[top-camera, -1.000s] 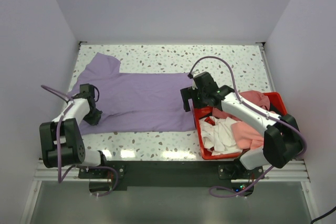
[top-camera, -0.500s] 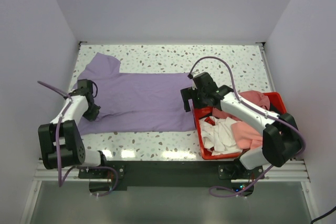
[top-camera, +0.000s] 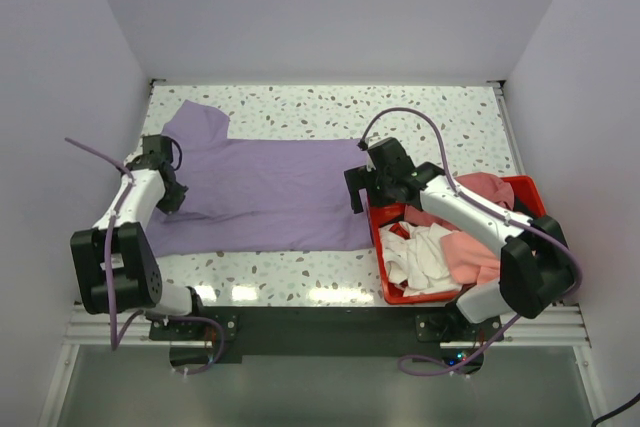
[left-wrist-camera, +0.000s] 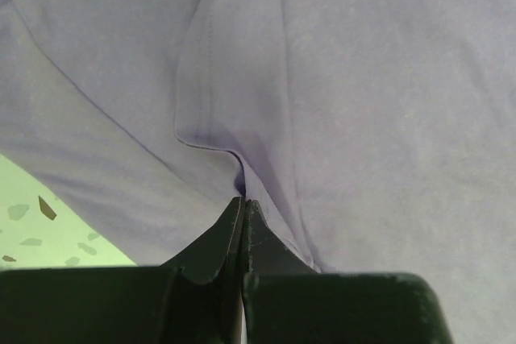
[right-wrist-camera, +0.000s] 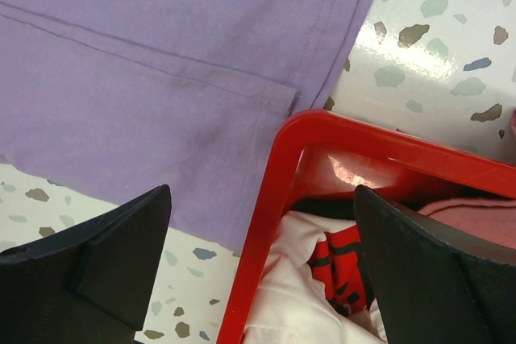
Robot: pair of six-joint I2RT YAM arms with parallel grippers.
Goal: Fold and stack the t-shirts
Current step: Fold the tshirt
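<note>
A lavender t-shirt (top-camera: pixel 280 187) lies spread flat across the table, collar end to the left. My left gripper (top-camera: pixel 172 199) is over its near-left sleeve area. In the left wrist view it (left-wrist-camera: pixel 243 201) is shut on a raised fold of the lavender fabric (left-wrist-camera: pixel 363 102). My right gripper (top-camera: pixel 362 197) hovers open over the shirt's hem and the red bin's corner. Its fingertips (right-wrist-camera: pixel 260 195) straddle the bin rim (right-wrist-camera: pixel 274 167) with nothing held. More t-shirts lie crumpled in the bin: white (top-camera: pixel 425 252), salmon pink (top-camera: pixel 475 252) and dusty rose (top-camera: pixel 480 187).
The red plastic bin (top-camera: pixel 385 257) stands at the near right, touching the lavender shirt's hem (right-wrist-camera: pixel 322 54). White walls enclose the speckled table (top-camera: pixel 330 102) on the left, back and right. The cable of each arm loops above the table.
My left gripper has finished shutting and moved toward the back of the table, taking the pinched lavender fabric with it. The right arm has not moved.
</note>
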